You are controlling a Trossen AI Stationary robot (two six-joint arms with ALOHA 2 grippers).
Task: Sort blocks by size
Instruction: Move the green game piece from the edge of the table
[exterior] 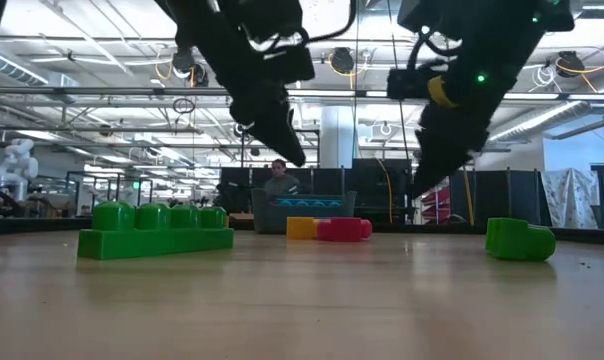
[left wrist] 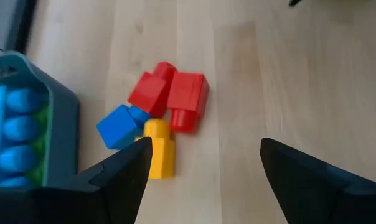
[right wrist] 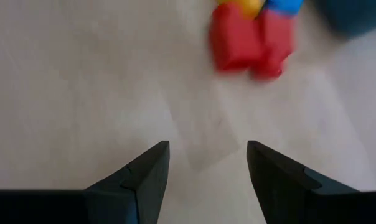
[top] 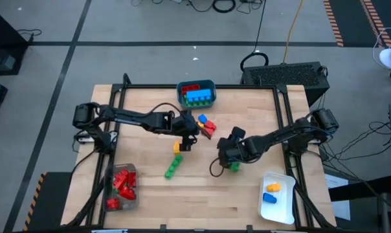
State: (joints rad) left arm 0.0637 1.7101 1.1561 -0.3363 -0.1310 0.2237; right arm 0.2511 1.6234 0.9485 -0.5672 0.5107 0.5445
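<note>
Blocks lie loose near the middle of your bench (top: 247, 207): a small cluster of red, blue and yellow ones (top: 206, 124) just in front of the teal bin (top: 197, 94), a long green brick (top: 173, 167) nearer you, a yellow piece (top: 177, 147) between them, and a short green block (top: 234, 166) at the right gripper. Your left gripper (left wrist: 200, 168) hangs above the cluster with its fingers spread wide and empty; the red pair (left wrist: 169, 94) lies straight ahead of the gap, the yellow block (left wrist: 159, 149) close by one finger (left wrist: 122, 177). Your right gripper (right wrist: 206, 168) is likewise released and holding nothing, with the same cluster farther ahead of it. I'd judge the left arm the nearer one for that cluster. Red blocks already fill the clear tray (top: 122, 186), and the white tray (top: 277, 197) holds blue and orange ones.
</note>
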